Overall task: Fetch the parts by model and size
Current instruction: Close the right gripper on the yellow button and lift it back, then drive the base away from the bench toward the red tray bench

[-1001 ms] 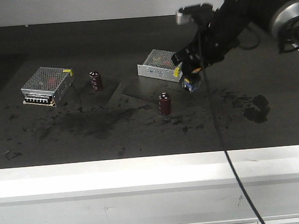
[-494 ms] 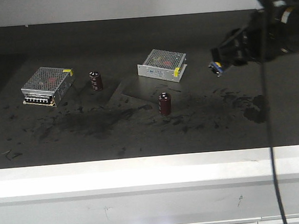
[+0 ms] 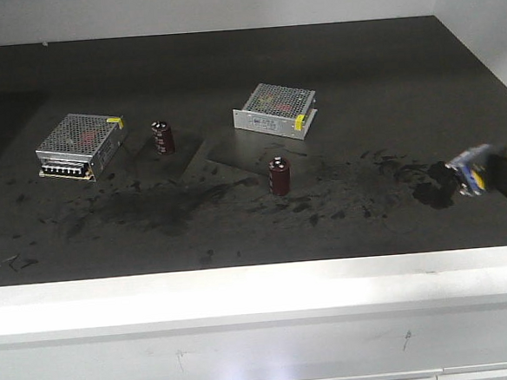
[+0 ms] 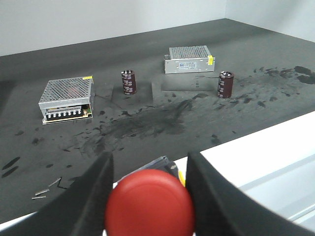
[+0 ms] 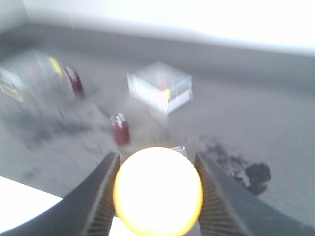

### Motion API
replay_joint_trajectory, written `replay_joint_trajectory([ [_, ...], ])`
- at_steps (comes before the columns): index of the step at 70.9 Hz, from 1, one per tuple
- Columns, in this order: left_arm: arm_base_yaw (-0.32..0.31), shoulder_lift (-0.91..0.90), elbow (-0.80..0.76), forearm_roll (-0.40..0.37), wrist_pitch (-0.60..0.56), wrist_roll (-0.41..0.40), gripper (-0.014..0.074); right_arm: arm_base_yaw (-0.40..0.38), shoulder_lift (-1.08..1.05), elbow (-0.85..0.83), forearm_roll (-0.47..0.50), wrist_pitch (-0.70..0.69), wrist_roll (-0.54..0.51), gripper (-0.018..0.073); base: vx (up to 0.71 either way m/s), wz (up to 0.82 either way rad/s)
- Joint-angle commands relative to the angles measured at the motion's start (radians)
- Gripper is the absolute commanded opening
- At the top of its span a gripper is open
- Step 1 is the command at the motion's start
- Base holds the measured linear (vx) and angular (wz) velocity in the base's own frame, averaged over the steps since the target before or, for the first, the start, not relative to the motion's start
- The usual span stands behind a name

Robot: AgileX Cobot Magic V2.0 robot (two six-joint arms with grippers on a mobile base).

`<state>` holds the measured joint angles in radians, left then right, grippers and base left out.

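carrying yellow switch (image 5: 157, 191), now far right

There were two silver mesh-topped boxes (image 3: 80, 143), two dark brown capacitors (image 3: 164, 136) and two push-button switches: one red-capped switch (image 4: 149, 206) and one yellow-capped switch (image 5: 157, 191).

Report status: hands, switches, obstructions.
Left hand shut on red mushroom-cap push-button switch. Right hand shut on yellow mushroom-cap push-button switch. Silver mesh-topped boxes, brown cylindrical capacitors sit apart from both.
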<state>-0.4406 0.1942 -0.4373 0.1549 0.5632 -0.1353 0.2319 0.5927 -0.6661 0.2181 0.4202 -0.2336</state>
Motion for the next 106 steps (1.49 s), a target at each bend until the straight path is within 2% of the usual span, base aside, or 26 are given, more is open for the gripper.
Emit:
replay_joint_trajectory([
  [1,-0.007,0.009,-0.026,0.007,-0.087,-0.002,-0.0007,-0.004,-0.114,0.052,0.022,-0.123,-0.009,-0.0006,0.00,0.00],
  [15,-0.007,0.009,-0.026,0.007,-0.087,-0.002,-0.0007,-0.004,-0.307,0.176,0.024,-0.129,-0.009,-0.0006,0.00,0.00],
  [26,-0.007,0.009,-0.026,0.007,-0.087,-0.002,-0.0007,-0.004,-0.381,0.217,0.020,-0.135,-0.009,-0.0006,0.00,0.00],
  [78,-0.007,0.009,-0.026,0.007,-0.087,-0.002,-0.0007,-0.004,-0.386,0.217,0.020,-0.135,-0.010,-0.0006,-0.01,0.05],
  [106,-0.007,0.009,-0.026,0.007,-0.084,-0.002,-0.0007,-0.004,-0.386,0.217,0.020,-0.135,-0.010,-0.0006,-0.08,0.56],
])
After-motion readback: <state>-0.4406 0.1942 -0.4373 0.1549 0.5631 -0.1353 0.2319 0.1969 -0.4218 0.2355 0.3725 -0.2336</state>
